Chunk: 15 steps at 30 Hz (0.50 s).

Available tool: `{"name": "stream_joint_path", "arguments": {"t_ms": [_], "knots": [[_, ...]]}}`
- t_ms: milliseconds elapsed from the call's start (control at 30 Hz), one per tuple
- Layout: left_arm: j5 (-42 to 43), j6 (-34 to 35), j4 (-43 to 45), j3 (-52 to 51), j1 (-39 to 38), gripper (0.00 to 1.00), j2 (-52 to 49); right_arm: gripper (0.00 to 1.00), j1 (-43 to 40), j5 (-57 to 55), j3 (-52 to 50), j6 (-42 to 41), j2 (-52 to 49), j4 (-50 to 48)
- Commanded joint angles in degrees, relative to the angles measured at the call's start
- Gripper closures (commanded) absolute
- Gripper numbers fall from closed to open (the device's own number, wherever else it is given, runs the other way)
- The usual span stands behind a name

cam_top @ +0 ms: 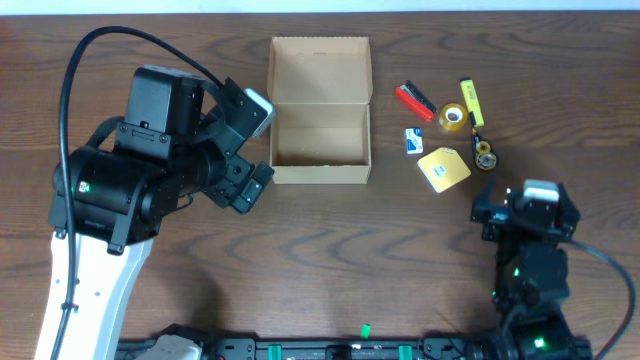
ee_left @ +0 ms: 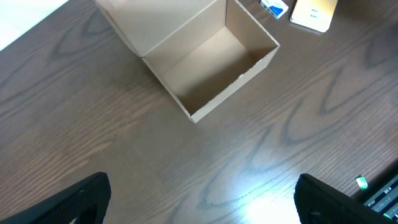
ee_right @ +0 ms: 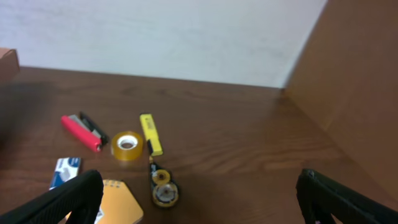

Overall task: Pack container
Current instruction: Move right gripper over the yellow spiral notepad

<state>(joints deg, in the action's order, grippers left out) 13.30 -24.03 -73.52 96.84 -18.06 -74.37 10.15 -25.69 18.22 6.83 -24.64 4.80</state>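
Packing has not started: the box [cam_top: 320, 172] stands open and empty on the desk [cam_top: 330, 265], the tape roll [cam_top: 452, 117] and other small things to its right. The next move likely calls for the right tool [ee_right: 199, 205] to reach one. Both tools gape wide, holding nothing; the left tool [ee_left: 202, 205] hangs near the box.

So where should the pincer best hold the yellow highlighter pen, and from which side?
Grip the yellow highlighter pen mid-body, probably from straight above, closing across its narrow width: it lies flat, long and slim. The yellowish tape roll sits close beside its dark tip, so avoid that end.
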Motion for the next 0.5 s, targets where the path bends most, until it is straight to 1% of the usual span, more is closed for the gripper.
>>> {"name": "stream_joint_path", "arguments": {"t_ms": [0,267,467], "knots": [[-0.33,-0.39,-0.13,0.94,0.04,0.05,-0.15,0.01,-2.19,6.14,3.91,-1.03,-5.16,-0.11],[-0.33,-0.39,-0.13,0.94,0.04,0.05,-0.15,0.01,-3.82,16.79,12.09,-1.05,-20.81,1.18],[-0.33,-0.39,-0.13,0.94,0.04,0.05,-0.15,0.01,-3.87,23.63,20.96,-4.07,-32.72,8.92]]}}
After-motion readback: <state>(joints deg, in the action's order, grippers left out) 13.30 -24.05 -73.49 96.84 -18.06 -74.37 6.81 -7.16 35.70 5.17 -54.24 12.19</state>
